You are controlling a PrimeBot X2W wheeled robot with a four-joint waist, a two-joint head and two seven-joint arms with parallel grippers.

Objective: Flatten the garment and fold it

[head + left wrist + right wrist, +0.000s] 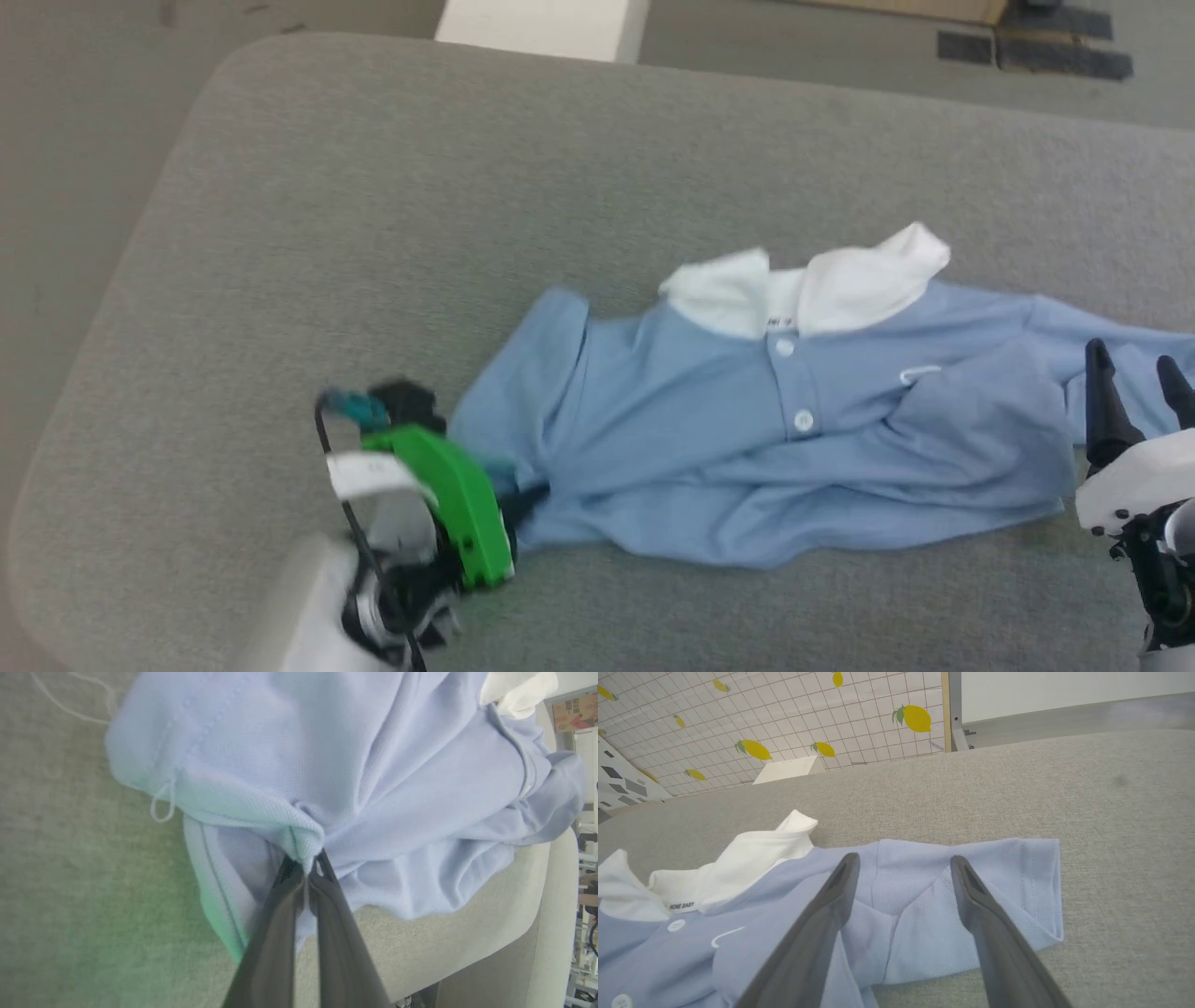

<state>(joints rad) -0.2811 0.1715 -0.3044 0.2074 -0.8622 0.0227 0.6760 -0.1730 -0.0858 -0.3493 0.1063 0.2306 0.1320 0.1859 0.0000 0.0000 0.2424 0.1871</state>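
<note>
The garment (709,420), a light blue polo shirt with a white collar (812,280), lies crumpled front-up on the grey padded table (392,205). My left gripper (527,499) is at the shirt's lower left corner, shut on a pinch of its blue fabric; in the left wrist view the left gripper (308,870) has its two dark fingertips pressed together with the cloth (303,844) bunched between them. My right gripper (1134,373) stands open at the shirt's right end, and the right wrist view shows the right gripper (901,863) with its fingers spread above the sleeve (971,896).
The table's rounded left corner (56,523) and near edge lie close to my left arm. A white box (541,28) stands on the floor beyond the far edge. A lemon-patterned grid panel (784,714) rises behind the table.
</note>
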